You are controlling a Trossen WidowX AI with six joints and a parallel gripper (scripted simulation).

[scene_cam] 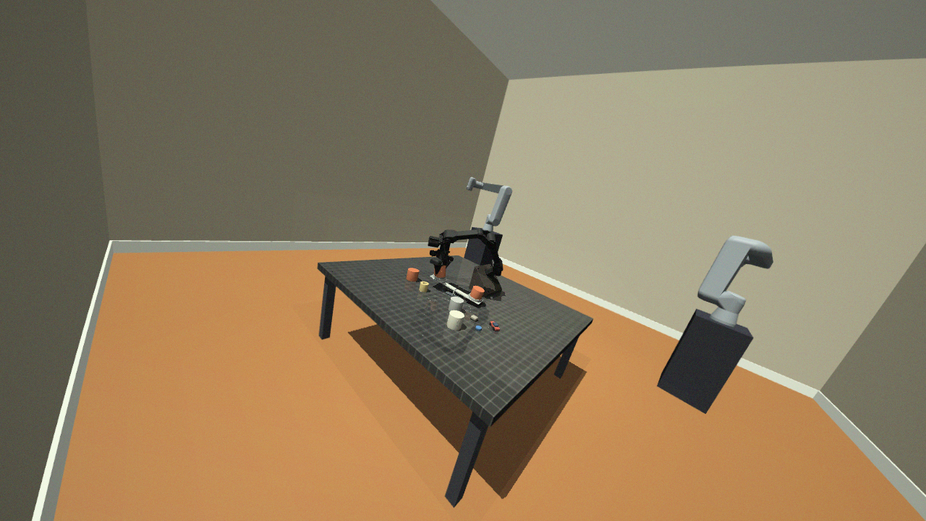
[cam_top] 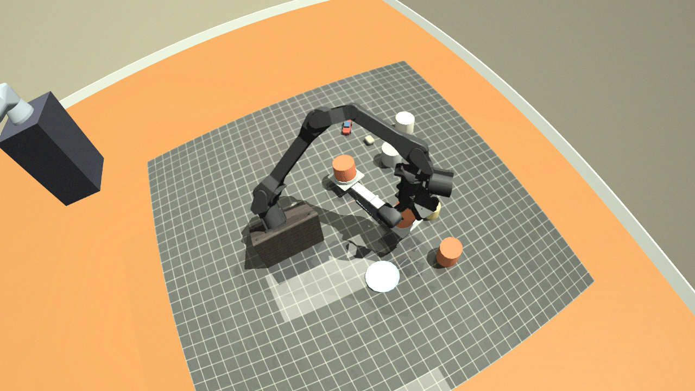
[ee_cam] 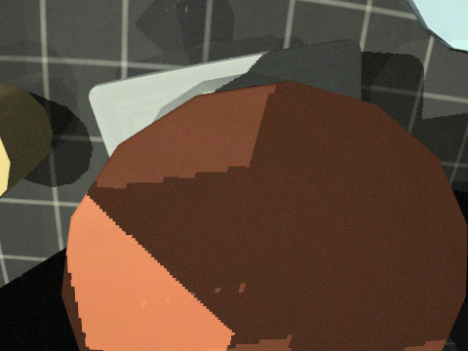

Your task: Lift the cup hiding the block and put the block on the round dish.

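Note:
My gripper (cam_top: 408, 212) (scene_cam: 441, 264) is shut on an orange cup (cam_top: 403, 221) (scene_cam: 440, 273) (ee_cam: 292, 219), which is upright at one end of the balance (cam_top: 369, 195) (scene_cam: 458, 290). The pan (ee_cam: 132, 90) shows below and beyond this cup in the wrist view; I cannot tell whether they touch. The other orange cup (cam_top: 343, 168) (scene_cam: 477, 293) stands on the opposite pan, and the beam slopes down toward it. The round dish (cam_top: 382, 276) (ee_cam: 448, 21) lies on the table with nothing visible on it. No block shows under either cup.
A third orange cup (cam_top: 449, 252) (scene_cam: 413, 275) stands near the dish. A yellow cup (scene_cam: 424, 286) (ee_cam: 24, 141) is beside the gripper. A grey cup (cam_top: 389, 155), white cup (cam_top: 404, 124), beige lump (cam_top: 369, 139), red car (cam_top: 347, 127) and blue piece (scene_cam: 478, 328) lie beyond.

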